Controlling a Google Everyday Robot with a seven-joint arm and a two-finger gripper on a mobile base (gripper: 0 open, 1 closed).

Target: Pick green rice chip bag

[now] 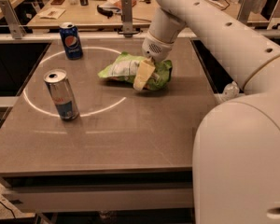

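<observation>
Crosswise on the grey table (130, 139), the green rice chip bag (119, 68) lies flat at the white ring's (102, 109) right edge, long axis left to right, tapered end pointing left. The gripper (141, 80) rests upon its middle; whether it grips cannot be told.

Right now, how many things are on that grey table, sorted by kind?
Drink cans: 2, a blue can and a silver can
Snack bags: 1, the green rice chip bag
Total: 3 on the table
The robot's hand is not counted; it is down at the bag, over its right half.
</observation>
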